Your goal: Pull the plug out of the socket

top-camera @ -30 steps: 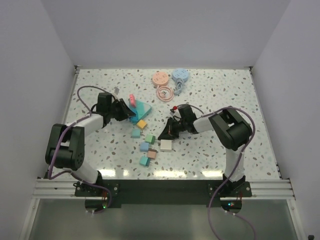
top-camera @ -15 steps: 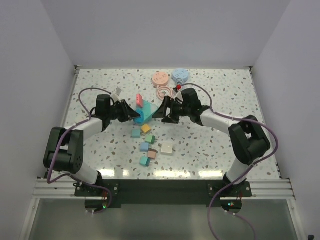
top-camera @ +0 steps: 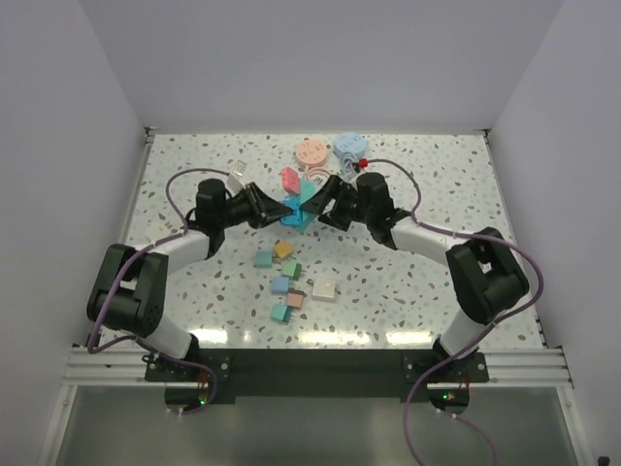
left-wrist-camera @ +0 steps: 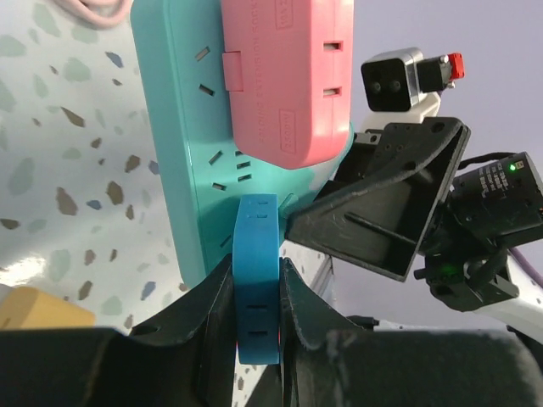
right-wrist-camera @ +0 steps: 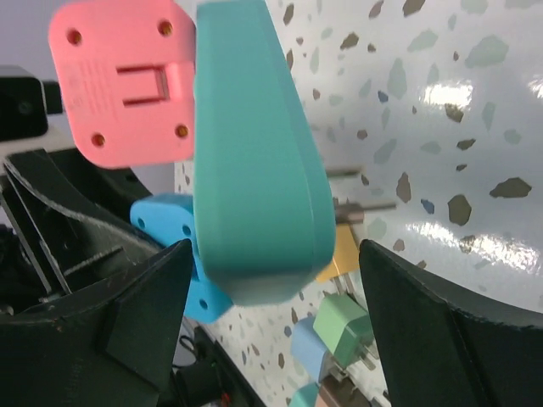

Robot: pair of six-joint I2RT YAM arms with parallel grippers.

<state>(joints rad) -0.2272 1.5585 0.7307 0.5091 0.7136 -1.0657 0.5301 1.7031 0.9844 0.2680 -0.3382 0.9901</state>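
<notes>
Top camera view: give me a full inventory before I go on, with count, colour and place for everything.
power strip: one, teal, table centre, between the tools
pink plug: one, pink, on the strip's face
blue plug: one, blue, at the strip's end
loose coloured plugs: six, green, teal, yellow, blue, tan, in front of the strip
white plug: one, white, right of that cluster
pink reel: one, pink, far centre
blue reel: one, blue, right of the pink reel
coiled cable: one, pink, behind the strip, partly hidden
table: one, speckled white
left tool: one, black, shut on the blue plug
right tool: one, black, open, jaws either side of the strip
</notes>
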